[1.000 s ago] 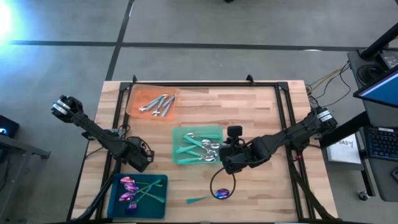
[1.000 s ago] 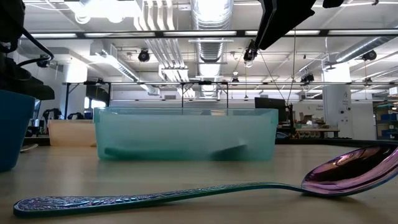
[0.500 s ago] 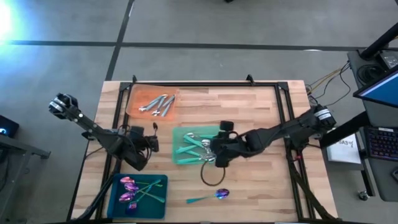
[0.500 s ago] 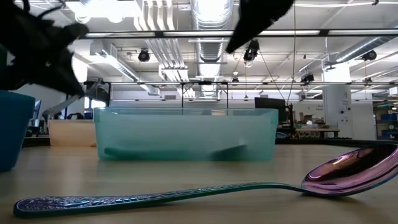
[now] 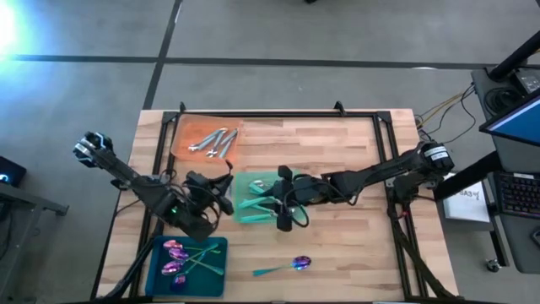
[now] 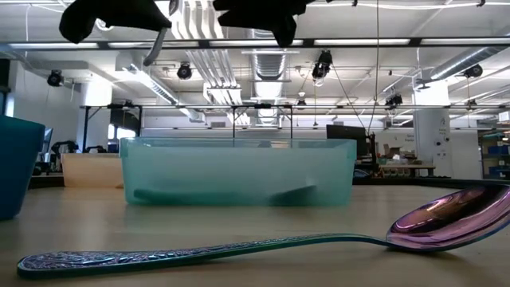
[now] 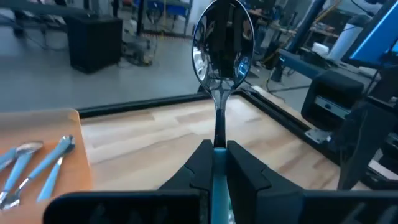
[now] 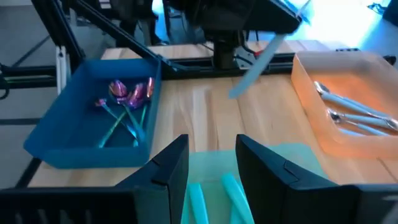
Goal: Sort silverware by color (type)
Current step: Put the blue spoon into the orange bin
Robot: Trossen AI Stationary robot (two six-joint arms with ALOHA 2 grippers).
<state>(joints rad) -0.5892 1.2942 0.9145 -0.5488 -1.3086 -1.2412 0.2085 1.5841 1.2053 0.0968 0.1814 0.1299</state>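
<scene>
Silver-headed teal-handled spoon (image 7: 221, 43) was clenched in left end effector (image 7: 216, 158); right end effector (image 8: 212, 163) stood released above green tray (image 5: 245, 181).

Both grippers crowd the green tray, rest of table mostly open

Left gripper (image 5: 221, 192) and right gripper (image 5: 283, 203) flank green tray (image 5: 245, 213). Bare wood right of it; lone purple spoon (image 5: 291, 265) near the front edge. Blue tray (image 5: 216, 268) blocks the front-left corner, orange tray (image 5: 181, 139) the back-left.

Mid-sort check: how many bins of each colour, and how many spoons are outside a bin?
Orange bin: 1
Teal bin: 1
Blue bin: 1
Purple-headed spoon loose on the table: 1
Silver-headed spoon in the left gripper: 1
Total: 5
</scene>
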